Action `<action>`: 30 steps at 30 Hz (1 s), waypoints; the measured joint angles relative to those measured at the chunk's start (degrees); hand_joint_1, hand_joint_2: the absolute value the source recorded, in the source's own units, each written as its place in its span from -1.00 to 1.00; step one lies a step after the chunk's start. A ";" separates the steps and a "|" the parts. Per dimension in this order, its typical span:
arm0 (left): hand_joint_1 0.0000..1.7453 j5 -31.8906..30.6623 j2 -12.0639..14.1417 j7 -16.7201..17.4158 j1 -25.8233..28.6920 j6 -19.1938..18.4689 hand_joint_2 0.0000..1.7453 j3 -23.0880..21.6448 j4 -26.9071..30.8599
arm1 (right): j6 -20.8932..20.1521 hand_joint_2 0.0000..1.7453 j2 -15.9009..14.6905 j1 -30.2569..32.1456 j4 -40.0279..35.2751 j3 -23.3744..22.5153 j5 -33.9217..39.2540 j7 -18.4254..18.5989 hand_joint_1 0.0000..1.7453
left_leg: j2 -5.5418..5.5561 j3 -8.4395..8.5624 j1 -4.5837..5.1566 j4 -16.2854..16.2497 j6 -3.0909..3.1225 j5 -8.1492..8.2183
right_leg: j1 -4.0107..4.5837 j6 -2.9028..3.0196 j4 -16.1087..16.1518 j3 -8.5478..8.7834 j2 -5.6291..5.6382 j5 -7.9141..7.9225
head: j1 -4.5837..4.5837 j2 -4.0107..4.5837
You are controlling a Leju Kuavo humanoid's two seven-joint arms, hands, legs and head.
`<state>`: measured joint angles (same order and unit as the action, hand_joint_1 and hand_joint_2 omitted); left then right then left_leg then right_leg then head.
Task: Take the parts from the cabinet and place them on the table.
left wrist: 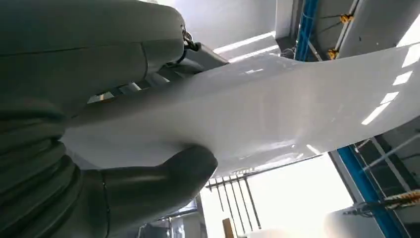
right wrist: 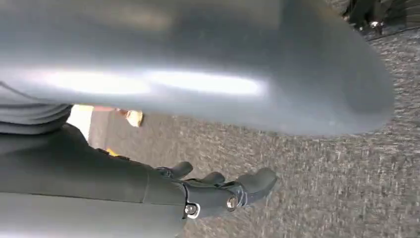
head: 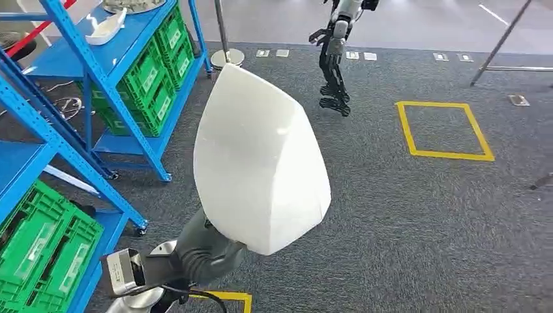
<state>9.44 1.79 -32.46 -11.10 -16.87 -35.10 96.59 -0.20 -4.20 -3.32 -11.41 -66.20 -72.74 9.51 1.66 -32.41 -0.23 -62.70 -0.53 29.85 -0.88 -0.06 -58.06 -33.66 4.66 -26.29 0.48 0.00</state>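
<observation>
L arm comes up from the lower edge, grey ribbed wrist bent; left hand [left wrist: 133, 163] grips a big white curved plastic shell part [head: 261, 166], thumb under, fingers over its edge. Right hand [right wrist: 218, 191] hangs over carpet, fingers apart, holding nothing.

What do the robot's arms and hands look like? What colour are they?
The left arm is silver metal near the wrist, with a black cable looping beside it. The left hand wears a smooth grey cover, ribbed like an accordion at the wrist, and has a thick grey thumb. The right hand has the same grey cover, with darker, nearly black fingers and small silver screws.
</observation>
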 joint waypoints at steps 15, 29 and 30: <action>1.00 0.15 -0.50 0.07 -0.29 -0.68 1.00 0.07 -0.20 | 0.07 -1.00 1.07 0.31 0.00 -0.74 1.70 -0.98 -1.00 | -6.01 2.07 0.53 5.10 2.47 -0.52 | -0.16 -2.99 -5.33 -2.60 -5.45 -1.39 | -0.79 0.00; 1.00 0.57 0.02 -0.02 -1.14 -0.79 1.00 0.09 -0.22 | 0.26 -1.00 2.90 -0.29 0.00 -3.74 6.23 -2.21 -1.00 | -1.65 -4.53 0.14 -9.08 -0.44 4.44 | -0.05 0.12 0.13 -0.28 -1.28 0.14 | -0.17 0.00; 1.00 0.72 0.00 0.00 -1.25 -0.81 1.00 0.07 -0.22 | 0.31 -1.00 3.24 -0.33 0.00 -3.89 6.32 -2.05 -1.00 | -1.19 -2.11 -0.04 -3.87 -0.35 1.70 | -0.11 -0.02 0.09 -0.22 -0.50 0.18 | -0.15 0.00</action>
<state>10.16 1.79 -32.46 -12.35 -17.68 -35.04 96.37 0.11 -0.96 -3.66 -11.41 -70.10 -66.42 7.45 0.48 -34.51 -0.27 -66.56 -0.87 31.55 -0.98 -0.08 -57.97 -33.88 4.16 -26.12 0.33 0.00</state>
